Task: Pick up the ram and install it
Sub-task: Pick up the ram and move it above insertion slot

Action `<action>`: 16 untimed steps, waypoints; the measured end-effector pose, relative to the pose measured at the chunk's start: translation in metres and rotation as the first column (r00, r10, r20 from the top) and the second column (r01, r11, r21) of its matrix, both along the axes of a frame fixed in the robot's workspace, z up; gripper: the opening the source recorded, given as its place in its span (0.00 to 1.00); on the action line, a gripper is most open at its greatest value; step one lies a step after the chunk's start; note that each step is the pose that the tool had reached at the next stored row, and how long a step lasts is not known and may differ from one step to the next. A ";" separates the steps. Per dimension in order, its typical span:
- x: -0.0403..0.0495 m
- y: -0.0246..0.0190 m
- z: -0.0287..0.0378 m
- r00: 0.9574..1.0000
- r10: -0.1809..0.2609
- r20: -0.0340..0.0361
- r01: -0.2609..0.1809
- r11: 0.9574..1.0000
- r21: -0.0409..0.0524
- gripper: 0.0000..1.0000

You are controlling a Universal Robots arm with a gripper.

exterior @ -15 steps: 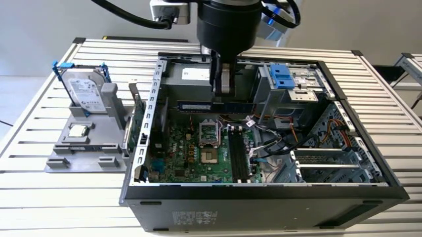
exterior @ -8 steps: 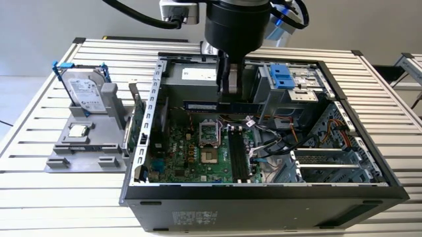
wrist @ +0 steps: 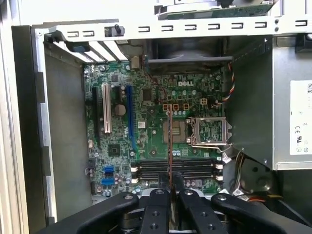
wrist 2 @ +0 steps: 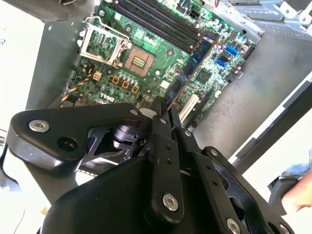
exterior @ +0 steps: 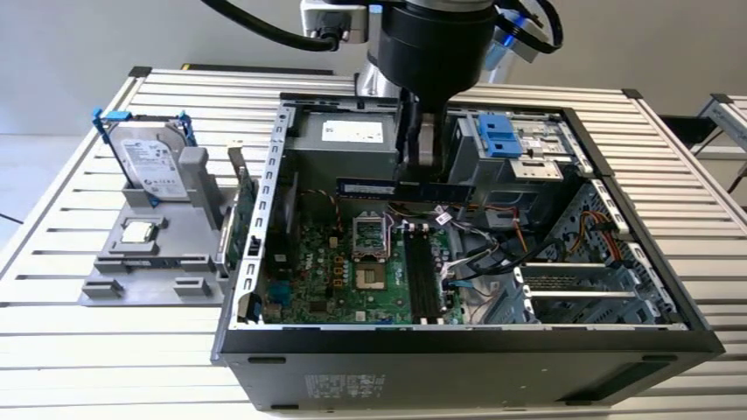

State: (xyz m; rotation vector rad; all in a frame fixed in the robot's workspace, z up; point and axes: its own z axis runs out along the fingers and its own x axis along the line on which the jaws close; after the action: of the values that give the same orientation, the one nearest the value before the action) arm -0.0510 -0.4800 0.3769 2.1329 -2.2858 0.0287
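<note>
Gripper (exterior: 411, 171): fingers (wrist: 159, 202) closed nearly together on the ram (exterior: 403, 187), pinching it near mid-length by its flat faces. In both wrist views the stick shows running out from between the fingertips (wrist 2: 166, 108) (wrist: 170, 189); ram (wrist 2: 192, 68) dark blue with a coppery edge, a thin line in the first wrist view (wrist: 169, 146).

Ram held level, clear of the board, both ends sticking out to either side of the gripper in the exterior view. Not seated in any slot.

Directly below the gripper: motherboard (exterior: 332, 276), green, inside the open case (exterior: 467, 337). Black memory slots (wrist: 175, 168) lie under the held stick and run crosswise to it. Processor socket (wrist: 179, 132) just beside the slots, its latch frame swung open.

Farther from the gripper, outside the case: grey stand (exterior: 152, 267) on the slatted table (exterior: 117, 350), carrying a hard drive (exterior: 152, 166) upright in a blue bracket and a small square chip (exterior: 139, 232) lying flat.
</note>
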 end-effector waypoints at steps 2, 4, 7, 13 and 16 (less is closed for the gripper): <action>0.0027 0.0000 0.0000 1.000 -0.005 0.000 0.005 1.000 0.000 0.00; 0.0053 0.0000 0.0000 1.000 -0.010 0.000 0.010 1.000 -0.001 0.00; 0.0093 0.0000 0.0000 1.000 -0.018 0.000 0.018 1.000 -0.001 0.00; 0.0183 0.0000 0.0000 0.999 -0.032 -0.001 0.032 0.999 -0.002 0.00; 0.0238 0.0000 0.0000 0.999 -0.032 -0.001 0.032 0.999 -0.002 0.00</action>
State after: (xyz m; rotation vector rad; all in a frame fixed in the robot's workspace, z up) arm -0.0272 -0.4799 0.3769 2.0940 -2.3182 0.0299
